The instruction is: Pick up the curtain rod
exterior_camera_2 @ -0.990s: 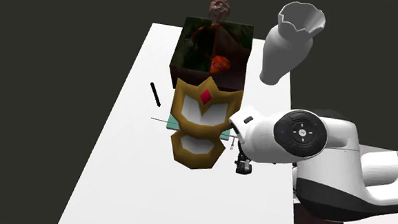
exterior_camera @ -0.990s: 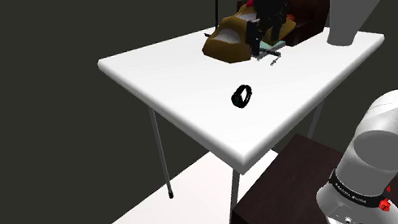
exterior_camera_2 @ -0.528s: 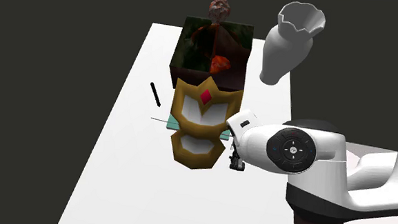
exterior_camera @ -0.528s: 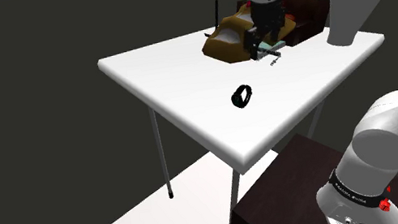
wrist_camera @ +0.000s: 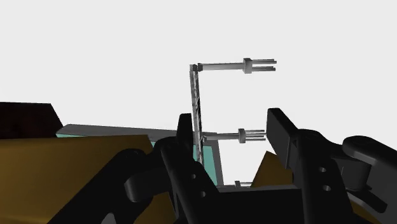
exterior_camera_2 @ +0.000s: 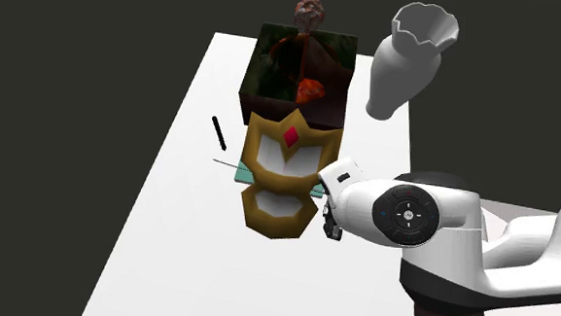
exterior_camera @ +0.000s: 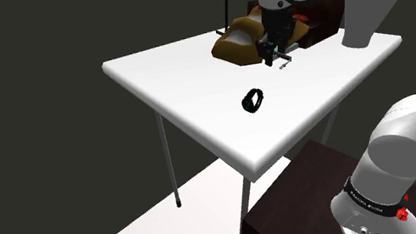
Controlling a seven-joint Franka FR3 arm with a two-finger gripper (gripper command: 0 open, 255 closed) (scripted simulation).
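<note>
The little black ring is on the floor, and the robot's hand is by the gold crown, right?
Not quite. The black ring lies on the white table, not the floor; the shoulder view shows it. The gripper is by the gold crown.

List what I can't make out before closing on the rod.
- Wrist view: the rod has its lower end hidden behind one finger; contact unclear.
- Second exterior view: the arm covers the tips of the gripper, and the crown covers the rod.
- Shoulder view: rod too small to place between the fingers.
</note>
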